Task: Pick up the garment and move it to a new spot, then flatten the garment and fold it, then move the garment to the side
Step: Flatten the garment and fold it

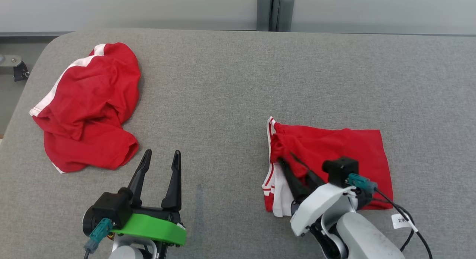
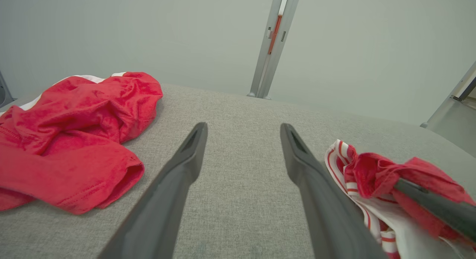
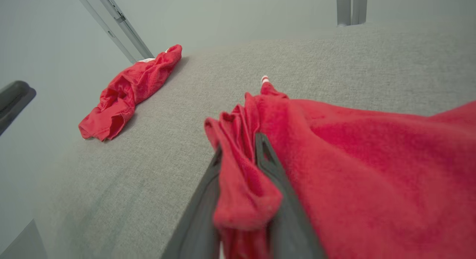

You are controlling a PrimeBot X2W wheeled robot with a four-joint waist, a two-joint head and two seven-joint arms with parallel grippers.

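Folding looks to be the step in hand, judging by how the garment [image 1: 346, 147] lies at the lower right of the head view: most of it is spread flat on the grey table [image 1: 230, 84] as a rough rectangle, with its white-striped band along the left edge, so the pick-up, the move to a new spot and most of the flattening seem done. Its upper left corner is not flat, though. The right gripper [image 1: 285, 157] reaches in from the bottom edge, and its jaws stand close together with a bunch of red cloth pinched between them, raised off the rest of the fabric. In the right wrist view that fold fills the narrow gap between the two fingers. Whether this is a layer being laid over or a grip about to be let go cannot be told. The left gripper [image 1: 162, 152] sits at the lower left, jaws wide apart, holding nothing and well apart from the garment. A second red heap [image 1: 89, 106] lies crumpled at the upper left, untouched. What is left, as far as can be judged, is to lay the pinched corner down, finish the fold neatly, and carry the garment to the side.
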